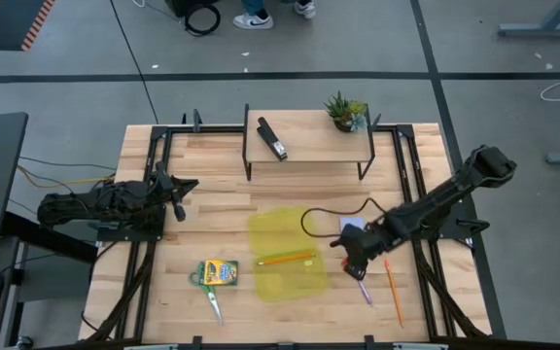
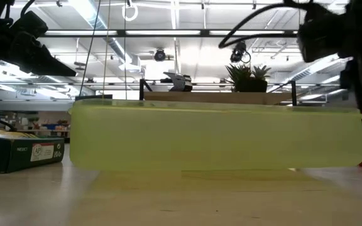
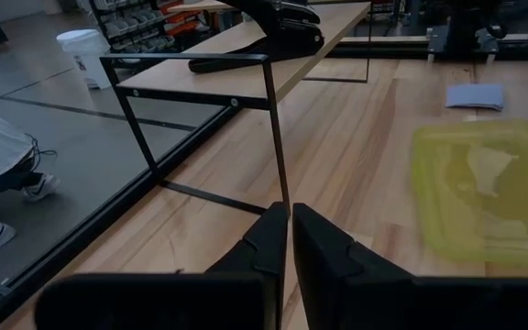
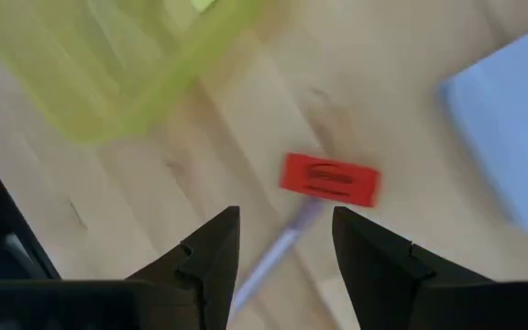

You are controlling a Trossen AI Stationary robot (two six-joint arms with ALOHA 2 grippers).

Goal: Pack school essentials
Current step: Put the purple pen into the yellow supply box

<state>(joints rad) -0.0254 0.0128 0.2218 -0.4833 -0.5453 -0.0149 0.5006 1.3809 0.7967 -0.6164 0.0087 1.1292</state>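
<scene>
While my left end effector point(image 1: 181, 187) waits pressed together at the bench's point(image 1: 212, 156) left edge, one pencil point(image 1: 286, 259) lies in the yellow tray point(image 1: 265, 233). Further right, my right end effector point(image 4: 282, 240) hangs spread over the small red piece point(image 4: 329, 179); I judge lowering and pinching comes next.

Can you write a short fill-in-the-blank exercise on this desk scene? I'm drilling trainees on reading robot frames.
1. The orange pencil lies inside the yellow-green ____.
2. The right gripper hovers with open fingers over the small ____ piece and the purple pen.
3. The black stapler sits on the raised ____, along with the potted plant.
4. The left gripper is ____.

Missing words: tray; red; shelf; shut
</scene>
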